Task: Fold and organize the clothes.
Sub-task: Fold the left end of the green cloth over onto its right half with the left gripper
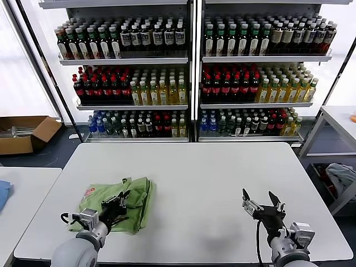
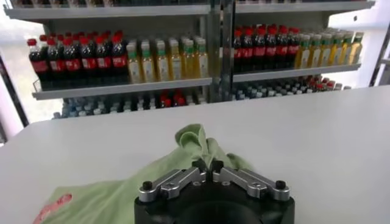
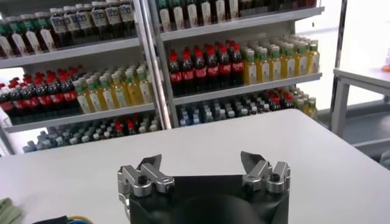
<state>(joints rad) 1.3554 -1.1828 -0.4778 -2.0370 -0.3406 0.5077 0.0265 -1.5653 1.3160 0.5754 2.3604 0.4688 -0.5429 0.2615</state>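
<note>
A light green shirt (image 1: 114, 203) lies bunched on the white table (image 1: 200, 172) at the front left, with a red-and-white print (image 1: 89, 192) showing near its left edge. My left gripper (image 1: 123, 198) is shut on a pinched fold of this shirt (image 2: 195, 146), which rises in a ridge between the fingertips (image 2: 201, 164). The print (image 2: 52, 207) shows low in the left wrist view. My right gripper (image 1: 261, 200) hovers open over bare table at the front right, with nothing between its fingers (image 3: 151, 163).
Shelves of bottled drinks (image 1: 189, 72) stand behind the table. A cardboard box (image 1: 25, 133) sits on the floor at the left. A second table (image 1: 22, 189) adjoins on the left, and a cart with cloth (image 1: 339, 175) stands at the right.
</note>
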